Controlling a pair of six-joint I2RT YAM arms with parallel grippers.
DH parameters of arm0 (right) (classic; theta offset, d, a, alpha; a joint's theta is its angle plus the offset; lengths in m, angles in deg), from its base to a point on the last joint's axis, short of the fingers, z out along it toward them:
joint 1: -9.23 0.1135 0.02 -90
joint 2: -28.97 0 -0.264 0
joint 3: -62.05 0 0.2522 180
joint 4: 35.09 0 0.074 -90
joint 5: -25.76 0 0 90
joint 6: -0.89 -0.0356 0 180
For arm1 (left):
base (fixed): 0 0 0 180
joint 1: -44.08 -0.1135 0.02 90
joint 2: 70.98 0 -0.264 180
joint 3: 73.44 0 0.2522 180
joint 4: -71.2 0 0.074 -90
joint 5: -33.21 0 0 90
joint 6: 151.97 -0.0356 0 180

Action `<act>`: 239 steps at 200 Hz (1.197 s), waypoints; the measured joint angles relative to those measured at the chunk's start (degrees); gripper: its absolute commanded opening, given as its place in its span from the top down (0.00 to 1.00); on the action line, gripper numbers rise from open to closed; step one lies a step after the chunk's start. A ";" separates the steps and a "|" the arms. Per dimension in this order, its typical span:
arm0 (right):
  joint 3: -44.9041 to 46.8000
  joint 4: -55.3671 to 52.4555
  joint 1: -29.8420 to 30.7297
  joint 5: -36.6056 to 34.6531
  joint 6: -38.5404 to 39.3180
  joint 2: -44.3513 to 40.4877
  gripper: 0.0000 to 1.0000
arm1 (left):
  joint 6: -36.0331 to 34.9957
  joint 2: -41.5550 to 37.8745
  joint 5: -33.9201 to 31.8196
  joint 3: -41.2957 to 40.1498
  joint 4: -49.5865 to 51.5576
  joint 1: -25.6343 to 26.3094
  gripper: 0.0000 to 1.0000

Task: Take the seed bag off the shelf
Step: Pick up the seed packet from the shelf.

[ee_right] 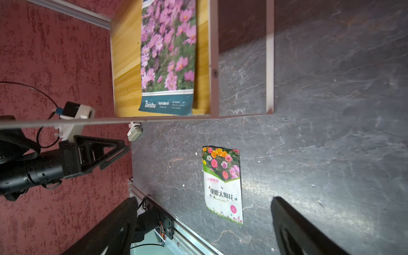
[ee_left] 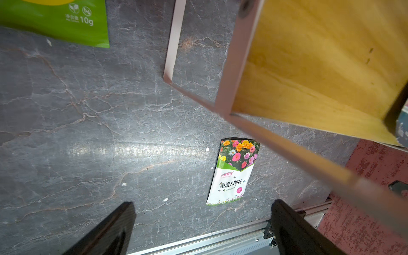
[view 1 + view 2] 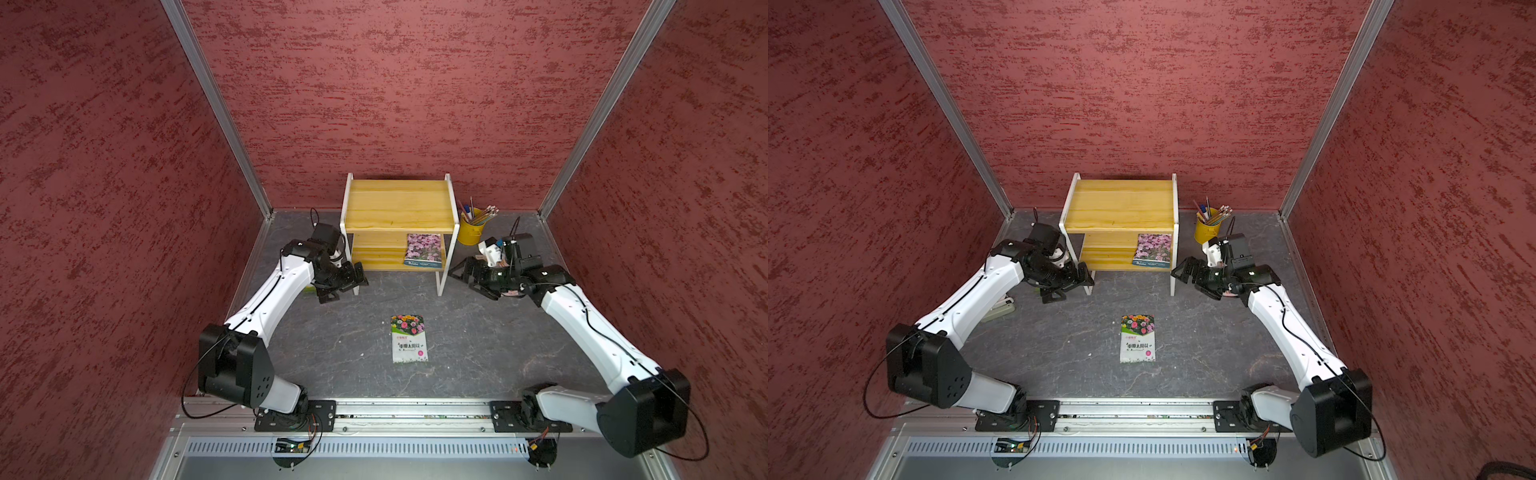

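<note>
While the right tool (image 3: pixel 469 277) and left tool (image 3: pixel 347 286) are both hanging empty, jaws spread wide, the seed bag (image 3: pixel 423 248) is lying on the shelf's (image 3: pixel 397 205) lower board at its right end, long axis running front to back. Right tool is sitting just outside the right front leg, the nearer arm, bag lying to its left. Right wrist view is showing the bag's bottom edge nearly reaching the board's front edge, unclear from above.
</note>
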 measured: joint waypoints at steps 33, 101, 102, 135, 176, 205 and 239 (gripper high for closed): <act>-3.89 1.33 -4.26 1.92 0.33 6.12 0.02 | 0.66 -0.13 -0.02 -0.04 0.00 0.70 0.00; -18.62 5.77 -5.05 6.45 2.45 24.81 0.02 | 1.92 -2.10 -0.17 -2.43 -0.02 0.90 0.00; -18.80 5.75 -5.05 6.49 2.49 25.05 0.02 | 1.92 -2.10 -0.17 -2.43 -0.02 0.90 0.00; -20.52 7.10 -5.05 7.80 3.04 28.98 0.02 | 2.45 -2.36 -0.28 -2.91 -0.02 0.96 0.00; -20.52 10.38 -5.01 8.94 2.36 31.41 0.02 | 2.56 -2.40 -0.31 -2.93 -0.02 0.98 0.00; -20.52 11.89 -4.48 9.18 1.92 33.05 0.02 | 2.58 -2.40 -0.31 -2.93 -0.04 1.01 0.00; -20.39 12.11 -2.86 9.18 2.47 33.77 0.02 | 2.80 -2.40 -0.28 -2.93 -0.09 1.01 0.00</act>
